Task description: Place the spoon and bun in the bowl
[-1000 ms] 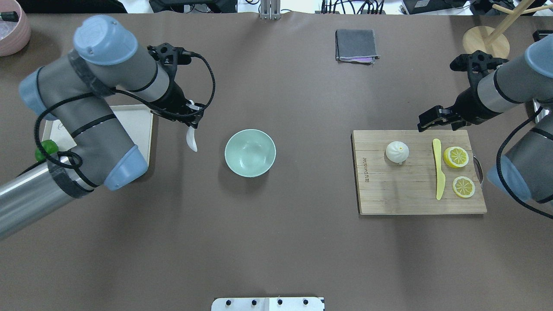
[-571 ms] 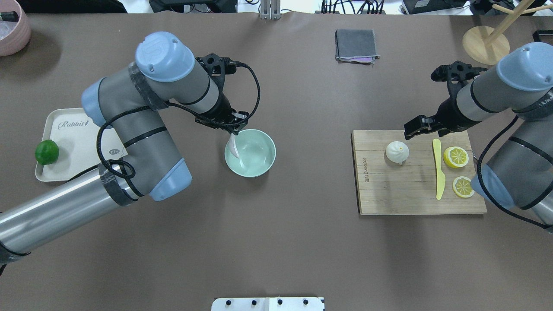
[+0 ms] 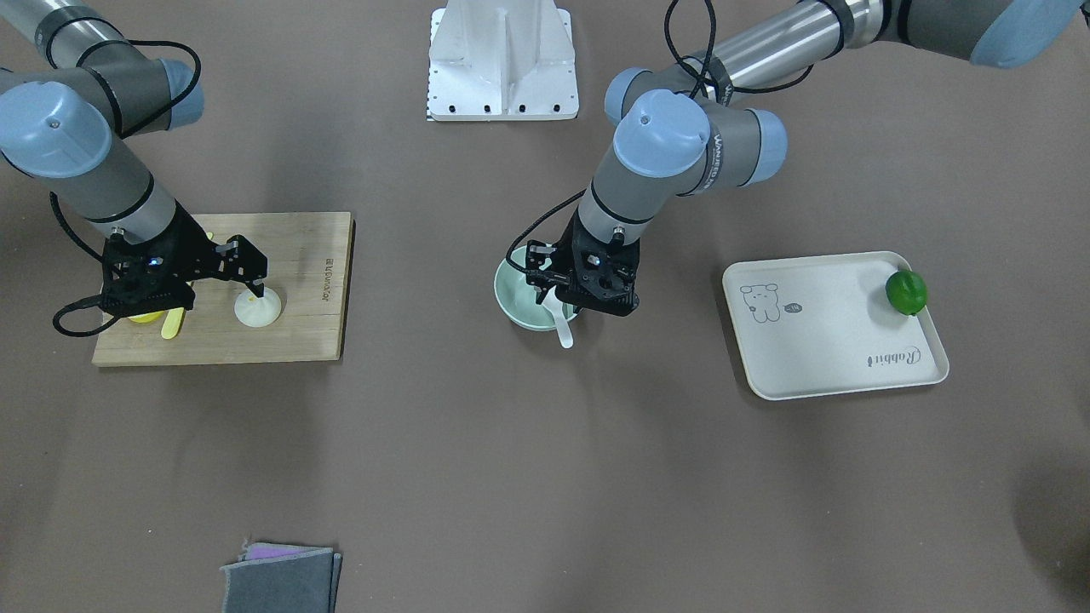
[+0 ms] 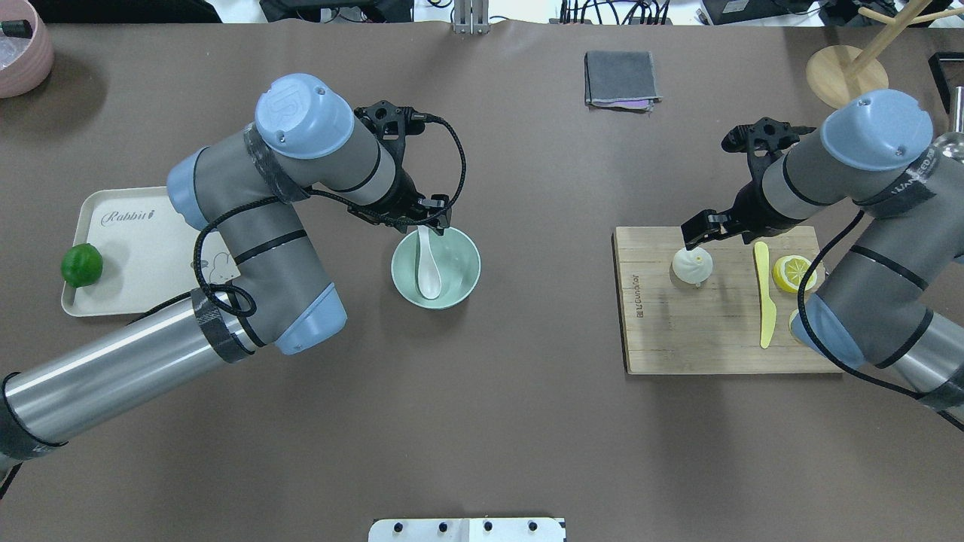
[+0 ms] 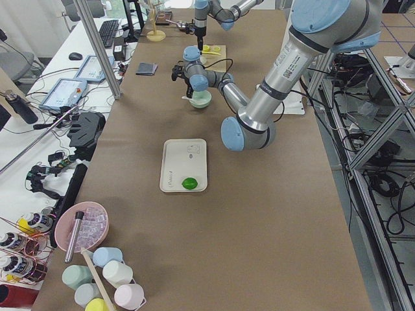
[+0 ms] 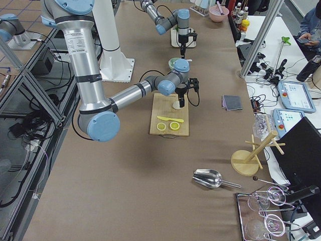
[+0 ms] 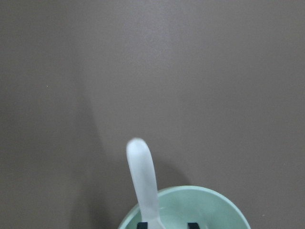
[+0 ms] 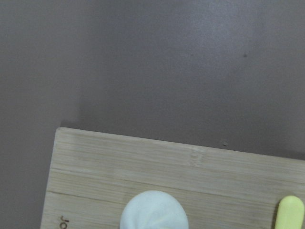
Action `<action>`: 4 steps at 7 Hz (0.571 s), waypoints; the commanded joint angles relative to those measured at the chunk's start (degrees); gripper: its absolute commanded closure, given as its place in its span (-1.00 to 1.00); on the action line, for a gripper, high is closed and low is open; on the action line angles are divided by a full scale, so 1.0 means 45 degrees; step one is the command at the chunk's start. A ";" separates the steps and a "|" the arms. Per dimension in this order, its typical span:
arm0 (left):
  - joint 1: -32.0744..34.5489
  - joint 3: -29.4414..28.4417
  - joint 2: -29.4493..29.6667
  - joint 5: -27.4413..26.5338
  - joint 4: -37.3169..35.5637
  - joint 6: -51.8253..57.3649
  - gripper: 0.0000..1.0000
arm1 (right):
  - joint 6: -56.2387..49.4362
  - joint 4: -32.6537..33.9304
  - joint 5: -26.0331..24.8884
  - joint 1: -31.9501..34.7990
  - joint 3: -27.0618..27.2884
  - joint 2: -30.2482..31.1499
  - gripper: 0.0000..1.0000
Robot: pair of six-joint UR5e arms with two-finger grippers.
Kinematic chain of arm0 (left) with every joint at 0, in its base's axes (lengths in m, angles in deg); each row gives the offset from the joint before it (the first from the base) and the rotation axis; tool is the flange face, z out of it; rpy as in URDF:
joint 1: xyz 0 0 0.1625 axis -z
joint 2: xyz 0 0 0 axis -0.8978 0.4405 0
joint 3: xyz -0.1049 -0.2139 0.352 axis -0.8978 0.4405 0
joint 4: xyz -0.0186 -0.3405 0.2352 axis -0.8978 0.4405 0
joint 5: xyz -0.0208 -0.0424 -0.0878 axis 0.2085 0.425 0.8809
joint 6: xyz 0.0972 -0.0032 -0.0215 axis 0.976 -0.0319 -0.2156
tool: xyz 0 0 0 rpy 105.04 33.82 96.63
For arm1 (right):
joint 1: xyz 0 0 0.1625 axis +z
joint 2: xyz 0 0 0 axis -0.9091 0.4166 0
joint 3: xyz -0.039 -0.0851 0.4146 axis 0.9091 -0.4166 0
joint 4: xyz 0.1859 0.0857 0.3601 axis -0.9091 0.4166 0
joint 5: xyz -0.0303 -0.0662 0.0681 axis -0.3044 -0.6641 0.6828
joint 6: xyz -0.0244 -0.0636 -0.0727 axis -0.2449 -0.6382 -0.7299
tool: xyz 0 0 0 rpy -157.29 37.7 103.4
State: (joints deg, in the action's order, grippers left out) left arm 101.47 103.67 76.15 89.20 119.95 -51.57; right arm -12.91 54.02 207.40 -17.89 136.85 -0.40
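So heads up, your spoon (image 4: 428,265) is lying in the bowl (image 4: 465,284). It's small, white and glossy, with the oval scoop down on the bowl's floor on the robot's side. The short straight handle leans up over the far rim, and in the left wrist view its rounded tip pokes out past the edge. The bowl is plain, smooth, pale mint green and sits on the brown table (image 4: 527,421) around the middle. Your left gripper (image 4: 431,223) hangs right over that far rim. Its fingertips (image 7: 141,224) are spread wider than the handle, which sits just beside one of them, so nothing's pinched. The bun (image 4: 693,266) is on the wooden cutting board (image 4: 700,339), near the corner that's far from the robot and toward the bowl. It's round, white and domed, with pleats twisting up to the top. Your right gripper (image 4: 712,229) is over the board's far edge, just by the bun. Its fingers look spread with nothing between them, and I can't tell how close they are to the bun. A yellow knife (image 4: 764,301) and two lemon slices (image 4: 792,272) share the board.
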 commanded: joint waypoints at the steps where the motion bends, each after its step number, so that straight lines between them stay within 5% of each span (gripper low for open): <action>1: 0.0060 0.0143 0.0009 0.0016 0.0020 -0.0053 -0.95 | -0.0017 0.0000 -0.0485 -0.0472 -0.0519 -0.0227 -0.96; 2: 0.0060 0.0183 0.0009 -0.0003 0.0001 -0.0112 -0.95 | 0.0002 0.0000 -0.0506 -0.0609 -0.0851 -0.0461 -0.81; 3: 0.0080 0.0183 -0.0010 -0.0003 0.0000 -0.0132 -0.95 | -0.0017 0.0019 -0.0468 -0.0669 -0.0874 -0.0463 -0.36; 4: 0.0118 0.0183 -0.0010 -0.0003 0.0000 -0.0132 -0.95 | -0.0017 0.0000 -0.0332 -0.0669 -0.0777 -0.0463 0.76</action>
State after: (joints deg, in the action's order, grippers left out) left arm 101.84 104.45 76.14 89.19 119.96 -52.10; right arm -12.97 54.06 205.45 -20.71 133.28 -2.34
